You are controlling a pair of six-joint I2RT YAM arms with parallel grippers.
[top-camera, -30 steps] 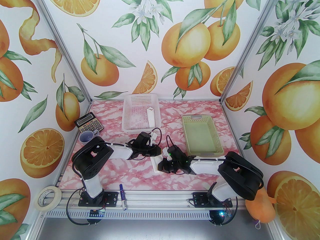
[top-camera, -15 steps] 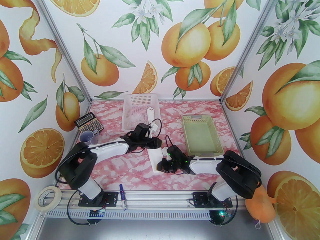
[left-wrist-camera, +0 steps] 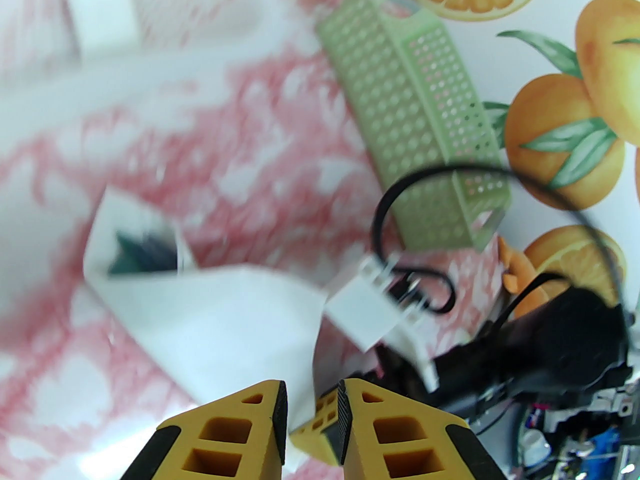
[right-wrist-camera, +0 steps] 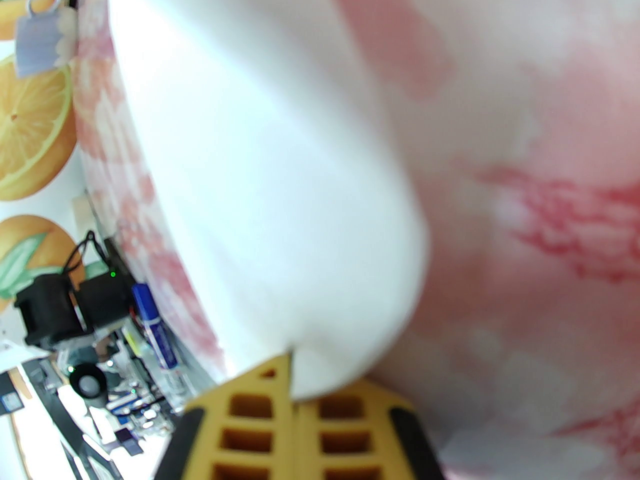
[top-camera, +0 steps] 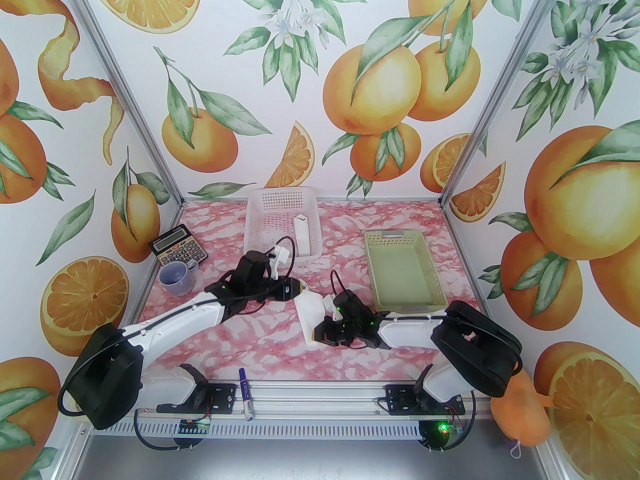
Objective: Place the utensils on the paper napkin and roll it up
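The paper napkin [top-camera: 310, 314] lies as a white roll on the pink marbled table, between my two grippers. In the left wrist view its open far end [left-wrist-camera: 142, 255] shows the dark teal utensils [left-wrist-camera: 131, 260] tucked inside. My left gripper [top-camera: 298, 288] hovers at the roll's far end, beside it. Its yellow fingers [left-wrist-camera: 260, 418] stand a narrow gap apart, and the white paper shows beyond the tips. My right gripper [top-camera: 321, 335] is at the roll's near end, and its fingers [right-wrist-camera: 260, 418] are shut on a bulge of the napkin [right-wrist-camera: 260, 178].
A white mesh basket [top-camera: 256, 248] holding a white piece [top-camera: 302, 233] stands at the back. A pale green basket [top-camera: 371, 260] stands to its right. A calculator [top-camera: 178, 252] and a blue cup [top-camera: 176, 275] are at the left. A marker [top-camera: 246, 394] and a tape roll [top-camera: 95, 393] lie on the near rail.
My left arm has swung back and low to the left, drawing its gripper off the top of the napkin roll and parting its jaws a little. The right arm has stayed put.
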